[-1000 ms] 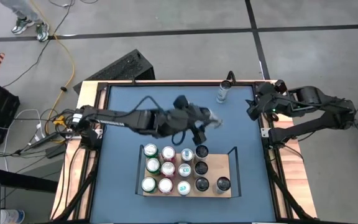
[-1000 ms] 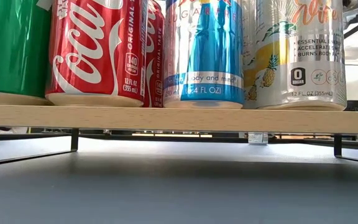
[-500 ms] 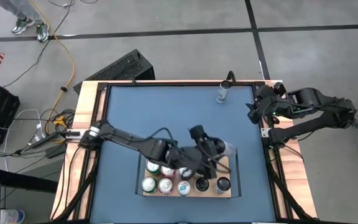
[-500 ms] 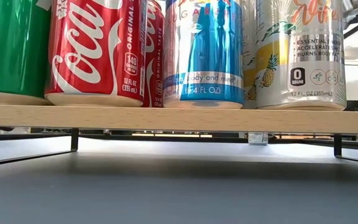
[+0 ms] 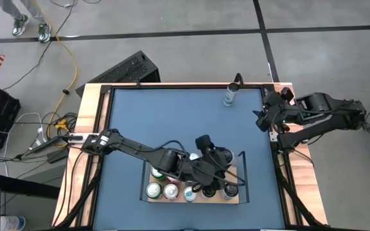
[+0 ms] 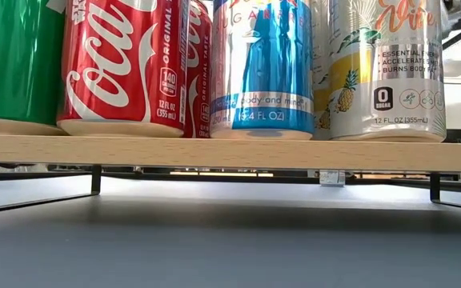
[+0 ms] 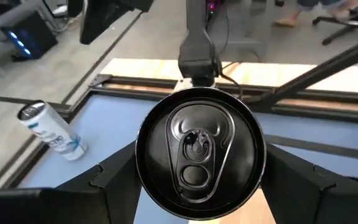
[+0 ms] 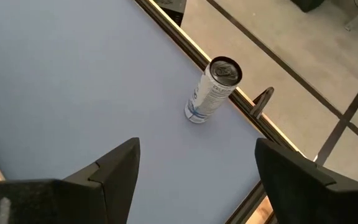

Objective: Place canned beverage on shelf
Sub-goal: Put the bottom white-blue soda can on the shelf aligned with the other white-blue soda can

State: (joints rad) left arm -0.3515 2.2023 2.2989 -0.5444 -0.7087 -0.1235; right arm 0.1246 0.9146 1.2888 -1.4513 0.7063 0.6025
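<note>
My left gripper (image 5: 225, 172) is over the right part of the light-wood shelf (image 5: 151, 196) and is shut on a dark-topped can (image 7: 197, 152). Several cans (image 5: 171, 190) stand in rows on the shelf; in the low view they show as red, blue and silver cans (image 6: 126, 64) on the board (image 6: 230, 152). One more can (image 5: 229, 96) stands alone by its base on the blue table near the far edge. My right gripper (image 8: 197, 186) is open by the table's far right corner (image 5: 262, 119), holding nothing. My left gripper pinches the can's round wall just below the rim (image 7: 139, 168) between its two fingers (image 7: 104, 180), one on each side. The can's top faces the wrist camera. The arm hides the can's bottom in the high view, so I cannot tell whether it touches the shelf.
The shelf stands on thin black rails (image 6: 96, 180) above the tabletop, near the front edge. The table's middle and left (image 5: 146, 115) are bare blue surface. A black frame (image 5: 185, 85) runs along the far edge, next to the lone can.
My left gripper has carried the can from the table's middle toward the near edge and somewhat to the right, sinking a little, until it is above the shelf's right part. Most of the move came in the first half second.
</note>
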